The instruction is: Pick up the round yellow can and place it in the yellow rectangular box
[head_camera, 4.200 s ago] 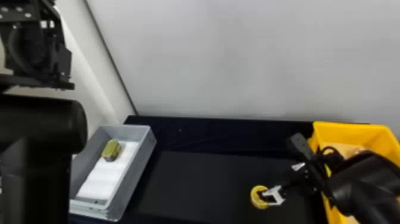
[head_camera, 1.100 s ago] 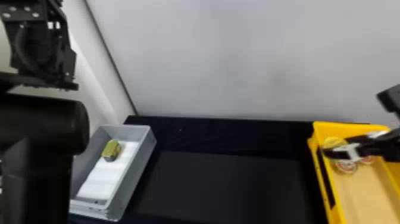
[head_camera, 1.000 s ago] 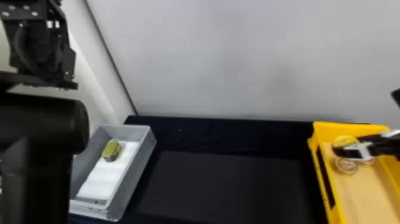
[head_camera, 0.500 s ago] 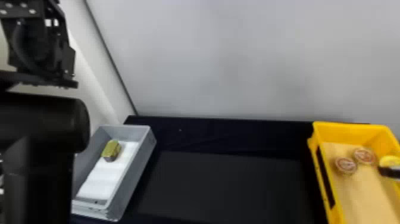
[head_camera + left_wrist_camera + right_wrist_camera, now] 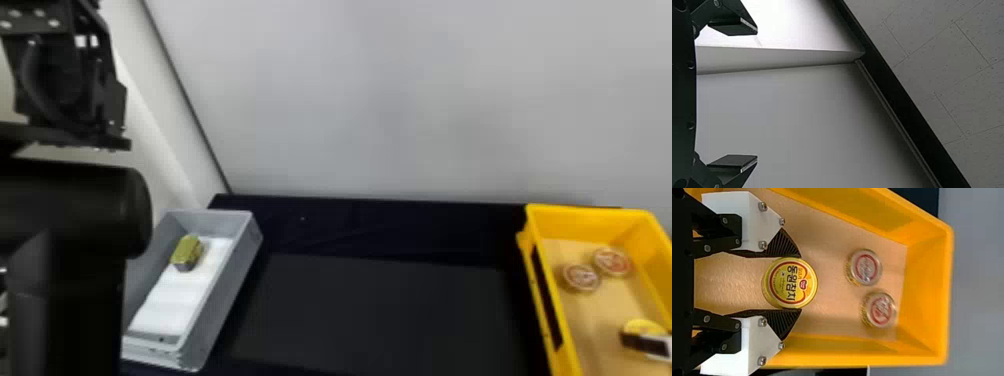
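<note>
In the head view, the round yellow can [image 5: 641, 327] is at the lower right, inside the yellow rectangular box [image 5: 595, 220]. The right gripper [image 5: 646, 345] is right there with it. Two other cans, one [image 5: 581, 278] and another [image 5: 613, 262], lie in the box, higher up. At the lower left is a gray bin [image 5: 222, 305] with a small gold tin [image 5: 186, 251] in it. The left arm [image 5: 75, 215] is parked along the left edge.

In the left wrist view, the left gripper [image 5: 756, 95] has its fingers wide apart, with nothing in them.

In the right wrist view, the right gripper has a finger on each side of the yellow can and seems to hold it. I can't tell if the can touches the box floor. If it is up high, letting go too soon could make it drop and roll. If a finger sticks to its side, pulling away could drag it or tip it. Opening very wide could make a finger bump the near box wall.
</note>
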`<state>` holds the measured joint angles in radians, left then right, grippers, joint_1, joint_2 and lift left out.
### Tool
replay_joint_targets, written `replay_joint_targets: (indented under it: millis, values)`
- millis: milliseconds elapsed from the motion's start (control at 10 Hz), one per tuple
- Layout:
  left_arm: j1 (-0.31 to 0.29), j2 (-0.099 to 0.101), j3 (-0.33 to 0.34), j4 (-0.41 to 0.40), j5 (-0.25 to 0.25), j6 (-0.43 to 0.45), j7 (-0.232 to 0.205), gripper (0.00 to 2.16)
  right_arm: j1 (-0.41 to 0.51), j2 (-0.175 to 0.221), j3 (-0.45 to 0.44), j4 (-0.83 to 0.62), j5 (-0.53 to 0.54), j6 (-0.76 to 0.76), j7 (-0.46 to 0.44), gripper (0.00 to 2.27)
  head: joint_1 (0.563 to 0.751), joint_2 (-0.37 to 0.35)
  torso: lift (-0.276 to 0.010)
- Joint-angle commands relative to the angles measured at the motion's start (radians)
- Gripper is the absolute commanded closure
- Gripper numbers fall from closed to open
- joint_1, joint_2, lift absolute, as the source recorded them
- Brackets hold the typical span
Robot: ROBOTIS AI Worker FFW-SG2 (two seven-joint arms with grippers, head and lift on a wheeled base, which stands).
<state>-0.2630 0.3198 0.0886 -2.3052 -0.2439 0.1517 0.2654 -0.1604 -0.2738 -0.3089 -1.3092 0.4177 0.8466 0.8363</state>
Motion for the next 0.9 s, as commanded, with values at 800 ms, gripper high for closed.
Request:
replay_joint_targets:
  millis: [800]
  values:
    - [0.007, 0.002, 0.0, 0.004, 0.0, -0.004, -0.001, 0.13, -0.037, -0.045, 0.131, -0.107, -0.033, 0.094, 0.0, 0.03, 0.694, 0.223, 0.0]
